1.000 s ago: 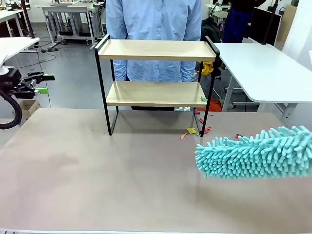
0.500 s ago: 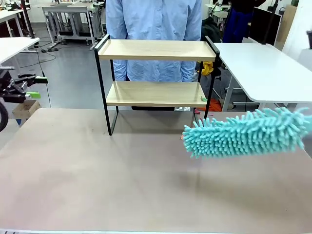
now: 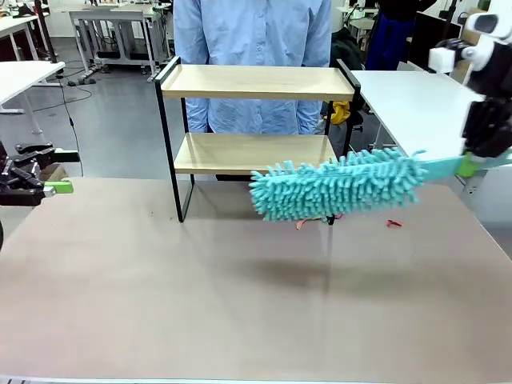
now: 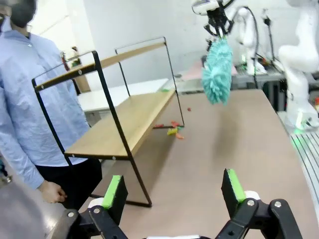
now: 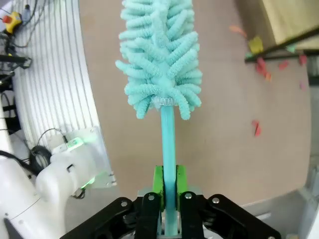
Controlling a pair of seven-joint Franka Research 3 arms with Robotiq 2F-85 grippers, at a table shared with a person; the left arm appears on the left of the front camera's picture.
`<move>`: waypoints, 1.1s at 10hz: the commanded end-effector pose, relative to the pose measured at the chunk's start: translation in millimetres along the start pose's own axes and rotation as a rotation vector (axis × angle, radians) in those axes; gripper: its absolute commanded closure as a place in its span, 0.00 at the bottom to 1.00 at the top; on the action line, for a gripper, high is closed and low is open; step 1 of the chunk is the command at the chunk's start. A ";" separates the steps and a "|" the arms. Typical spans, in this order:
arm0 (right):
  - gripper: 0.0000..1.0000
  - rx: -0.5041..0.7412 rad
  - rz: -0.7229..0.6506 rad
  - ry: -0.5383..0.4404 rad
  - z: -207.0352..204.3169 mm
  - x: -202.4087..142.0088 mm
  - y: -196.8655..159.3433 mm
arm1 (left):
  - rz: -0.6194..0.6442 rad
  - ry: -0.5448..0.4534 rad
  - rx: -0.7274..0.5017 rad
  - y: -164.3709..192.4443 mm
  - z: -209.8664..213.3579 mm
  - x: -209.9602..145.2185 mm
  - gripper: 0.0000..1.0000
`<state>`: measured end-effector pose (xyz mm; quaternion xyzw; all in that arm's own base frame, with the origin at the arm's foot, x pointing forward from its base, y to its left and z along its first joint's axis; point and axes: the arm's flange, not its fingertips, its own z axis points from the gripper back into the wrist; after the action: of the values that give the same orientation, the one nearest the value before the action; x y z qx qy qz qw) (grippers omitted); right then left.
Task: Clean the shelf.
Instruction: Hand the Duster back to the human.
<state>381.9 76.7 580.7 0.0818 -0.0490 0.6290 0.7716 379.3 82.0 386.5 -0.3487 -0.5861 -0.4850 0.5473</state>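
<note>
Over the last second the teal duster [image 3: 340, 186] has been rising from low at the right edge of the front view and sweeping leftward, so its fluffy head is now hanging in the middle of the frame, directly in front of the lower right part of the shelf [image 3: 256, 83]; judging by that, the approach is nearly over and the wiping itself is about to begin, though no board is being touched yet as far as the frames show. The right tool [image 3: 472, 164], at the right edge of the front view, is pinching the duster's thin teal handle between its pressed-together green pads [image 5: 158, 185], as the right wrist view is showing clearly. The duster's long axis is lying close to horizontal, tilting slightly down toward the left of the frame, with its head pointing left toward the shelf's lower board. The shelf is standing upright at the far middle of the counter [image 3: 160, 304], both wooden boards level, with a person in a light blue shirt [image 3: 252, 32] waiting just behind it. Small coloured scraps [image 3: 308, 218] are lying on the counter near the shelf's right front leg. The left tool [image 3: 40, 170] is idling at the left edge of the front view, its fingers spread wide and gripping nothing.
</note>
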 end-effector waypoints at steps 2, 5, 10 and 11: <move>0.87 0.076 0.121 -0.103 -22.6 26.5 -4.4 | 0.015 -0.074 0.129 -42.7 -17.4 0.0 0.00; 0.87 0.062 0.094 -0.080 -28.8 32.8 -3.6 | 0.037 -0.076 0.114 -14.5 -7.8 -3.4 0.00; 0.87 0.062 0.094 -0.080 -28.8 32.8 -3.6 | 0.069 -0.082 0.035 -21.9 -40.5 -12.5 0.00; 0.87 0.062 0.094 -0.080 -28.8 32.8 -3.6 | 0.109 -0.051 -0.026 -33.6 -60.0 -9.8 0.00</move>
<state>392.2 115.1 555.2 0.1290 -0.0586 0.6609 0.7370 375.6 39.9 367.7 -0.3755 -0.6023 -0.4384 0.5513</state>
